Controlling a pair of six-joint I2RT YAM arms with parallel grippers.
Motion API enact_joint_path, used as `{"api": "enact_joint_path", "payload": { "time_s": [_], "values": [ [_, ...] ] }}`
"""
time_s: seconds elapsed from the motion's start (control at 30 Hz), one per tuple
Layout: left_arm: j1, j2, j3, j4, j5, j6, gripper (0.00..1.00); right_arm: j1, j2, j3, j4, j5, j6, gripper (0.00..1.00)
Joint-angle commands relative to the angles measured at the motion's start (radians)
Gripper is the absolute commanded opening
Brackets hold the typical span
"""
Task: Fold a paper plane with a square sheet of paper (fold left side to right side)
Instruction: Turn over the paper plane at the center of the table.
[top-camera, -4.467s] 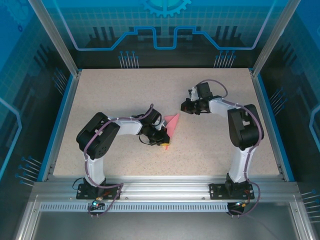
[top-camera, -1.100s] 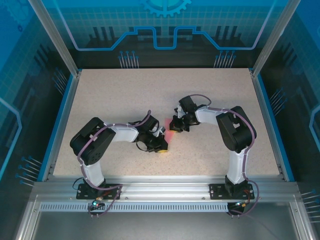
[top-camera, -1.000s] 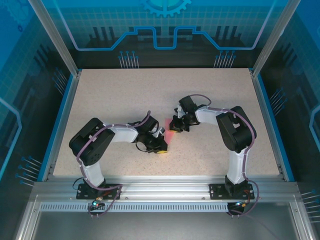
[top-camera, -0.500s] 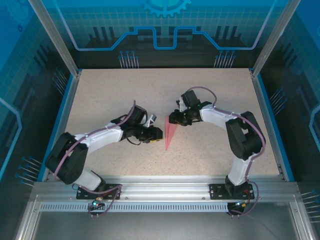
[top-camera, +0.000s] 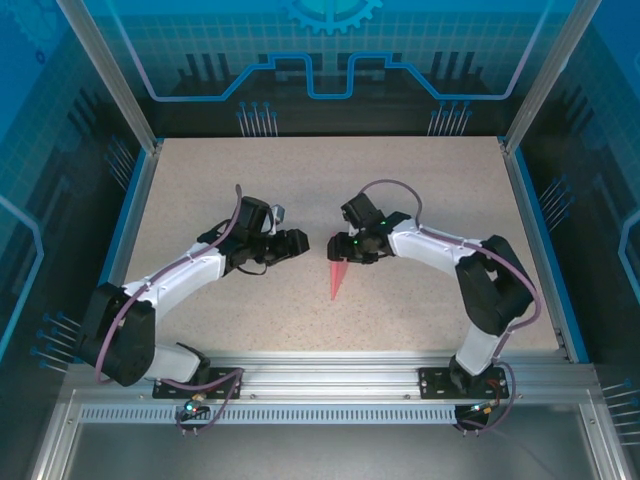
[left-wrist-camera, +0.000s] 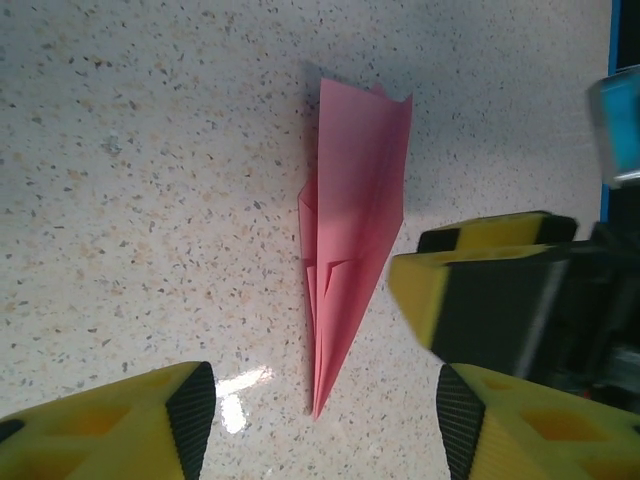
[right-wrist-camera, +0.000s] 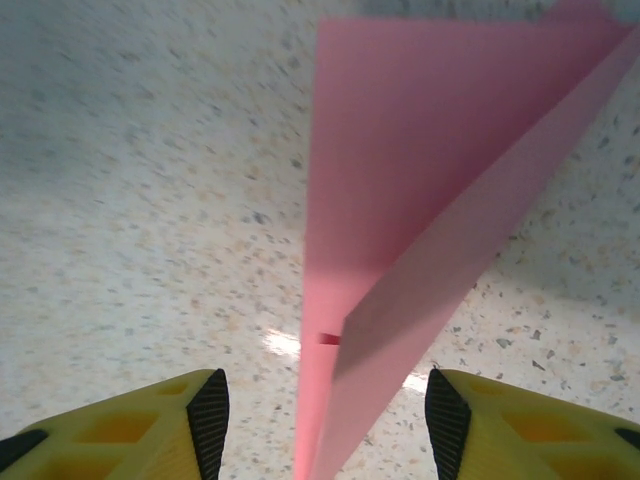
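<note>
On the speckled table (top-camera: 420, 190), the left gripper (top-camera: 293, 244) and right gripper (top-camera: 340, 250) both have fingers apart, holding nothing. The pink paper plane (top-camera: 337, 280) lies close by them, pointy and folded. It doesn't look finished yet.

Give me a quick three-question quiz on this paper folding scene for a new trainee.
1. True or false: the left claw is clamped shut on the paper plane.
2. In the top view, the plane's pointed nose aims toward which edge of the table? A) near edge, by the arms' bases. B) far edge. C) left edge.
3. Which claw sits over the plane's wide tail?

Key:
1. False. Its fingers stand wide apart and the plane lies free on the table.
2. A.
3. The right claw, which is also open.
</note>
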Motion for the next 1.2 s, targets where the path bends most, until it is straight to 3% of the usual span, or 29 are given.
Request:
{"api": "enact_joint_path", "payload": {
  "time_s": [0.0,0.1,0.37,0.6,0.87,1.17],
  "values": [
    [0.008,-0.007,0.031,-0.032,-0.034,0.026,0.64,0.024,0.05,0.06,-0.092,0.078,0.028,0.55],
    [0.008,-0.017,0.031,-0.048,-0.049,0.031,0.64,0.033,0.069,0.075,-0.126,0.107,0.029,0.45],
    [0.007,-0.045,0.061,-0.097,-0.107,0.054,0.65,0.062,0.0,0.121,-0.185,0.117,-0.02,0.0],
    [0.02,-0.11,0.08,-0.133,-0.181,0.061,0.68,0.089,-0.133,0.113,-0.127,0.005,-0.054,0.0],
    [0.037,-0.158,0.065,-0.151,-0.194,0.065,0.71,0.038,-0.147,-0.122,0.204,-0.246,0.041,0.0],
    [0.039,-0.156,0.054,-0.156,-0.176,0.053,0.73,-0.05,-0.101,-0.271,0.306,-0.251,0.04,0.0]
  ]
}}
